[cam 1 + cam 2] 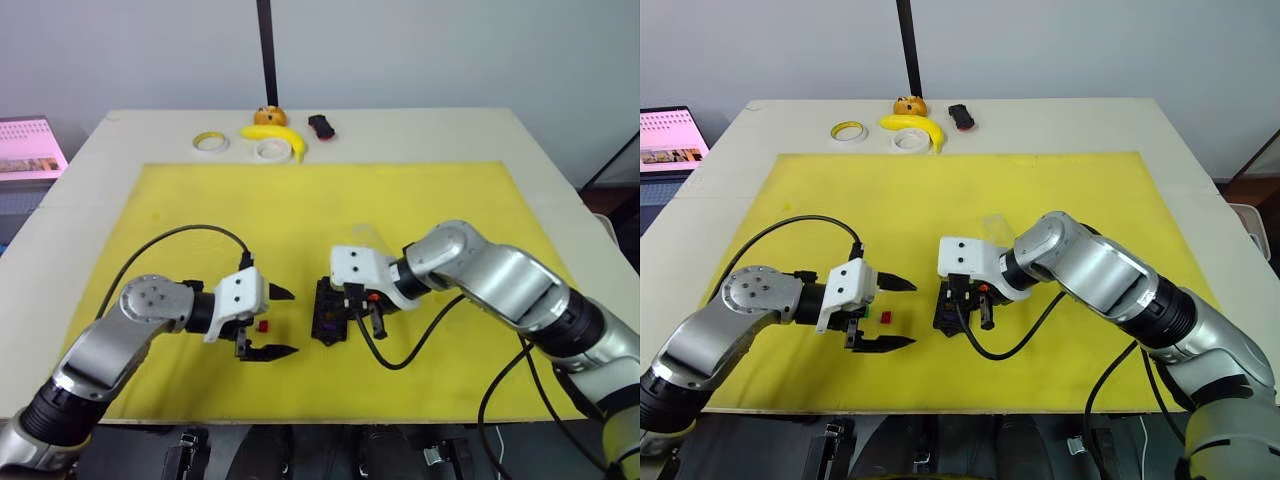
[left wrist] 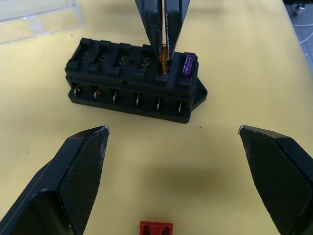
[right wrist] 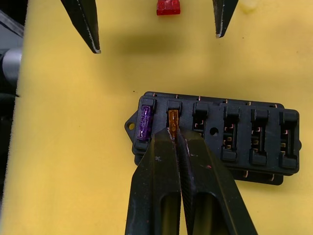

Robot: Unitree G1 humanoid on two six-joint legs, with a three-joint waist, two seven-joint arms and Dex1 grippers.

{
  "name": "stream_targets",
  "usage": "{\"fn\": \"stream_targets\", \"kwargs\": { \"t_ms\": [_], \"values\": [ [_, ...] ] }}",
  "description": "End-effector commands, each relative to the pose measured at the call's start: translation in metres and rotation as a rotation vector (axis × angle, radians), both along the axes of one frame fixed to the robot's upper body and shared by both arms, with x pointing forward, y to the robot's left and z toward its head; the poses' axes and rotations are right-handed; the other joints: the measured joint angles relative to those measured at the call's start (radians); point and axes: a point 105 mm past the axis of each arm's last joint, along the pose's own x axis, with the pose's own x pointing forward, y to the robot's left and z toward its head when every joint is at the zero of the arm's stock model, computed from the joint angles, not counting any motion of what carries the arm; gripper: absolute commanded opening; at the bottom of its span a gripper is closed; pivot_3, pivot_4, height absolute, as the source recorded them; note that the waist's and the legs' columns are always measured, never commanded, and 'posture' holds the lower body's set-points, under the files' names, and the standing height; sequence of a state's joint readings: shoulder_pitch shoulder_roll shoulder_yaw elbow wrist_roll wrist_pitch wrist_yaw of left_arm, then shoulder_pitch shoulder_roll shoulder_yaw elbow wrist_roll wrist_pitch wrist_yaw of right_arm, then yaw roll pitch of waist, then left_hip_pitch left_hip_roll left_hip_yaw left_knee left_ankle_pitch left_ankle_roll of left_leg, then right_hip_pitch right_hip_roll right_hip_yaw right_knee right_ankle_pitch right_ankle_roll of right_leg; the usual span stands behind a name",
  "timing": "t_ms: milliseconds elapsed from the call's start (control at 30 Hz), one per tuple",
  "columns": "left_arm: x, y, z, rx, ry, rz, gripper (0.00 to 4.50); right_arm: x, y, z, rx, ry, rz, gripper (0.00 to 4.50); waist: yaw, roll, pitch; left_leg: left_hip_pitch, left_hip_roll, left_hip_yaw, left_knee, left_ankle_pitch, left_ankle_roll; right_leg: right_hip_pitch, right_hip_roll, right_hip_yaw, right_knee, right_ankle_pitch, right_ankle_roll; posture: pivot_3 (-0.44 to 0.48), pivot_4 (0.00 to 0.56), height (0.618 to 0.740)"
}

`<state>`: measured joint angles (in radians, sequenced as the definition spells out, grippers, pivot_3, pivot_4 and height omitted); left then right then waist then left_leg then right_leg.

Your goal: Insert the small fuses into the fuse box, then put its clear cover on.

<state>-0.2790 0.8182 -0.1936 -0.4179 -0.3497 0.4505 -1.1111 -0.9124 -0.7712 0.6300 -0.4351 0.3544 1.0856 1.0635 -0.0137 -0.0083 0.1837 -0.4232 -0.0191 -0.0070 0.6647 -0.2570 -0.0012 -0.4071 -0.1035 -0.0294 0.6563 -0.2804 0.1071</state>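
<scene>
right gripper (image 3: 174,139) pinching amber fuse (image 3: 173,120) in fuse box (image 3: 215,134) slot; left gripper (image 2: 176,161) spread nearby.

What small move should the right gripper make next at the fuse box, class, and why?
Probably press the orange fuse straight down, then let go. The right gripper is pinched on it in the second slot of the fuse box, beside the seated purple fuse, and it appears to stand higher than that one. The left gripper hangs open over the red fuse.
</scene>
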Motion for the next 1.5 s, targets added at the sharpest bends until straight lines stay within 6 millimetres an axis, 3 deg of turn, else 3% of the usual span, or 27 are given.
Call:
{"fn": "stream_targets", "kwargs": {
  "t_ms": [33, 1500],
  "values": [
    [-0.006, -0.004, 0.005, 0.004, -0.022, -0.029, 4.47, 0.002, -0.001, -0.005, -0.028, -0.006, -0.026, 0.00, 0.000, 0.000, 0.000, 0.000, 0.000, 0.000, 0.000, 0.000, 0.000, 0.000, 0.000, 0.000, 0.000, 0.000, 0.000, 0.000, 0.150, 0.740],
    [0.000, -0.004, 0.004, 0.006, -0.029, -0.018, 4.47, 0.008, 0.002, 0.008, -0.015, -0.007, -0.077, 0.00, -0.002, 0.000, 0.000, 0.003, 0.000, 0.000, 0.000, 0.000, 0.000, 0.002, 0.000, 0.000, 0.001, 0.000, 0.000, 0.000, 0.150, 0.740]
  ]
}}
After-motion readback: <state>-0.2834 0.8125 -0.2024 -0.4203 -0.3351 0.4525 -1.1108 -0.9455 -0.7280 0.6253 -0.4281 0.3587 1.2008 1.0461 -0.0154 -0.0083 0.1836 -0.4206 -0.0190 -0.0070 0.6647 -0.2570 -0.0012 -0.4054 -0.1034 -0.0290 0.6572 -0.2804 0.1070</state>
